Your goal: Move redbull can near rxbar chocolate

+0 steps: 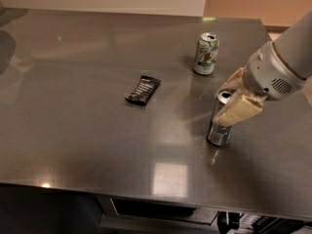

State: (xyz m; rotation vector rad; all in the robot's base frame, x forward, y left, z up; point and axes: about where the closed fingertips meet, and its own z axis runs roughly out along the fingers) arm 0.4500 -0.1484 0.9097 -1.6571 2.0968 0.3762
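The redbull can (pixel 220 129), slim and silver with a shiny top, stands upright on the steel table (pixel 73 130) at the right. My gripper (pixel 233 97) comes in from the right and is closing around the can's upper part, one cream finger (pixel 240 110) in front of it and the other behind. The can's base rests on the table. The rxbar chocolate (pixel 143 90), a flat black bar, lies well to the left of the can and apart from it.
A shorter white-and-green can (pixel 205 53) stands upright behind the redbull can, near the table's far right. The table's front edge (pixel 146 191) runs along the bottom, and its right edge lies just beyond the arm.
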